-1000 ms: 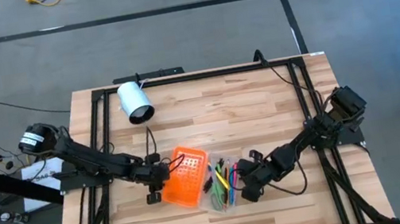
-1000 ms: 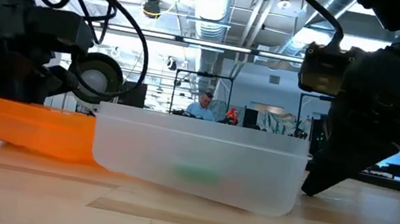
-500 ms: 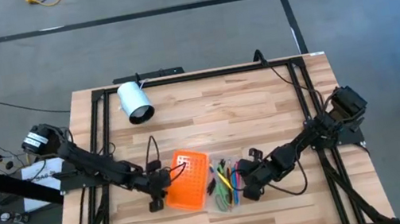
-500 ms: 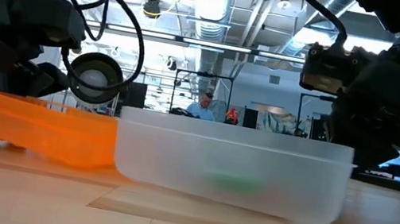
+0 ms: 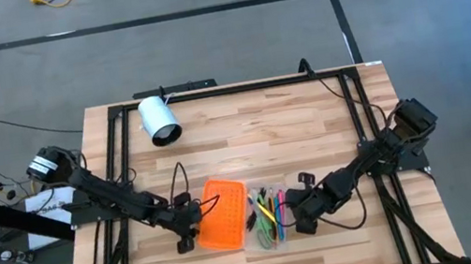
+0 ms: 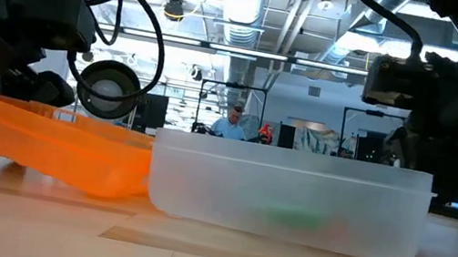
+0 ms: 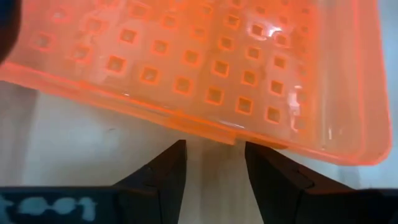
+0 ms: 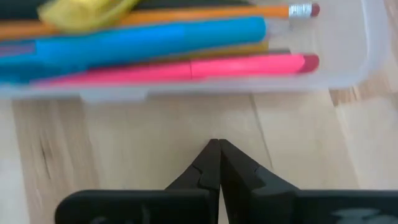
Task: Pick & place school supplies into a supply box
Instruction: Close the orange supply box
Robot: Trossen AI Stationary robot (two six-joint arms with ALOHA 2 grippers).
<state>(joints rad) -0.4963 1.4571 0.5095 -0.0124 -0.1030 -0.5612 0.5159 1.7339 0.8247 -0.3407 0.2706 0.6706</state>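
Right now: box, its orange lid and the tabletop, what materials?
Supply box: frosted translucent plastic, probably; the supplies show through blurred. Orange lid: glossy translucent plastic with a moulded square grid and glints. Table: light wood, butcher-block strips, visible grain.

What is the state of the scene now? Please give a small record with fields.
supply box: clear plastic case, on the table, open
contents: pink marker, blue marker, orange pencil, others
lid: orange lid, beside the case on its left, tilted
left gripper: open, facing the lid edge, holding nothing
right gripper: shut, on the table just outside the case wall
other: white cylinder, far side of the table
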